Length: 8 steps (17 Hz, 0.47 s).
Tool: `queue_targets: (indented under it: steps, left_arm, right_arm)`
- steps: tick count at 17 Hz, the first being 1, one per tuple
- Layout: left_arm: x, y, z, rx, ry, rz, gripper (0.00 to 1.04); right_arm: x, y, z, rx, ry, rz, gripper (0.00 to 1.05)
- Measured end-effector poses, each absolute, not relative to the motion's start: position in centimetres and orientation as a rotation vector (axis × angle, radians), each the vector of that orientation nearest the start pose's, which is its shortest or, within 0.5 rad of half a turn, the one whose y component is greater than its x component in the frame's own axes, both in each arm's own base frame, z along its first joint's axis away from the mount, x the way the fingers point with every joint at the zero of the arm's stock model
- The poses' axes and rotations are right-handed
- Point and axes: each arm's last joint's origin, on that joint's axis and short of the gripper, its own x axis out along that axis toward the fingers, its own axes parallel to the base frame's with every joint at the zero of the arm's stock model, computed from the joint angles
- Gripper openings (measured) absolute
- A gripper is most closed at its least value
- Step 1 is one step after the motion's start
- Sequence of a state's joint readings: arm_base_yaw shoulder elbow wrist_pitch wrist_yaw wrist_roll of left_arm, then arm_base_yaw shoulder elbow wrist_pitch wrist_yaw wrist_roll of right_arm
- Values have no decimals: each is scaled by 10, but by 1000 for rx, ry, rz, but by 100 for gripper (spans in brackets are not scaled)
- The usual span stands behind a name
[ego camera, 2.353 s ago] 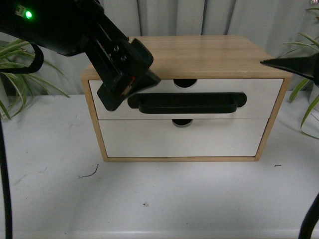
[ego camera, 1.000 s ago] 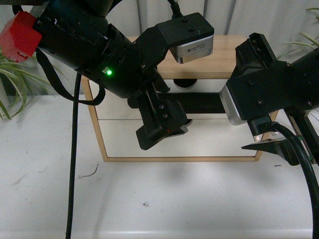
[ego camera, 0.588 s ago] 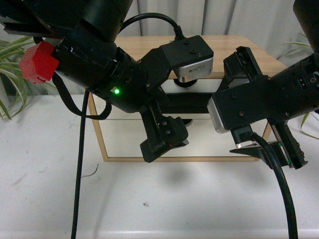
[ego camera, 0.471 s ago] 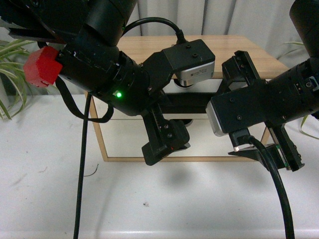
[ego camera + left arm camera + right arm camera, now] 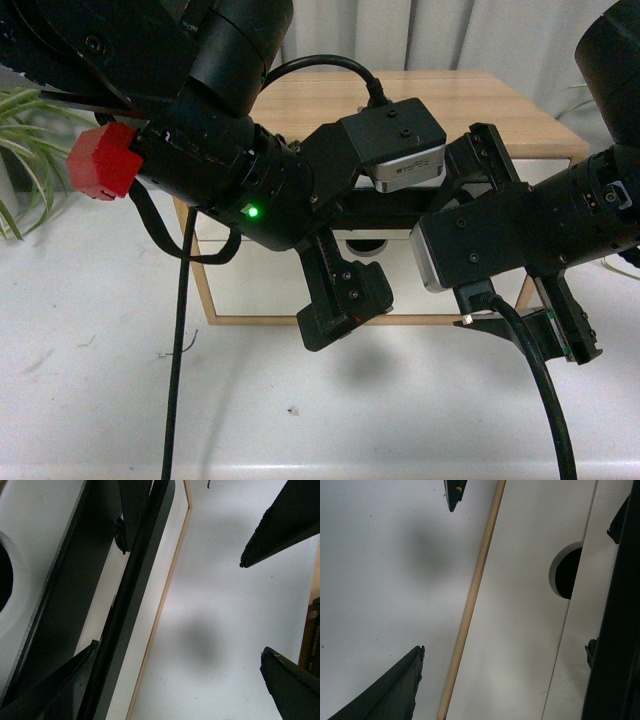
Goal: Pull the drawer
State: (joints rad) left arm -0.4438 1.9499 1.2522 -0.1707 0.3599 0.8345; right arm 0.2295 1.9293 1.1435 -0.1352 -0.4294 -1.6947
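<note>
The drawer is the upper white front of the wooden cabinet; both arms hide most of it. Its black bar handle shows between them. My left gripper hangs open in front of the cabinet. In the left wrist view the handle runs between the fingers of this gripper: one finger lies on the drawer-front side, the other over the table. My right gripper is open too. In its wrist view this gripper spans the lower drawer front, with one finger by the handle.
The cabinet stands on a white table. The lower plain drawer's notch shows under the handle. Plant leaves reach in at the left. The cabinet's wooden bottom edge meets the table in the left wrist view.
Both arms swung in from the sides to the cabinet's front, then sank a little and came nearer the camera. Whether the drawer has moved is hidden.
</note>
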Motion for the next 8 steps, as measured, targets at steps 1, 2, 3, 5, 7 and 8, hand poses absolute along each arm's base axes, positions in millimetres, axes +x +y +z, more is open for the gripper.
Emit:
queue_targets:
  steps: [1, 2, 3, 5, 7, 8]
  left_arm:
    - [360, -183, 164, 774, 522, -1084, 98]
    - [359, -183, 164, 775, 518, -1086, 98]
    - [356, -183, 163, 775, 518, -1089, 98]
    - [348, -183, 163, 775, 513, -1097, 98]
    - [338, -182, 162, 772, 506, -1110, 98]
    - [334, -181, 161, 768, 505, -1115, 98]
  right_arm:
    - [371, 99, 143, -1399, 181, 1216, 98]
    - [368, 99, 143, -1391, 188, 1216, 98]
    - [365, 98, 143, -1386, 190, 1215, 98]
    - [357, 99, 143, -1379, 202, 1216, 98]
    - [345, 100, 144, -1366, 219, 1219, 98]
    - [340, 100, 144, -1359, 228, 1221, 98]
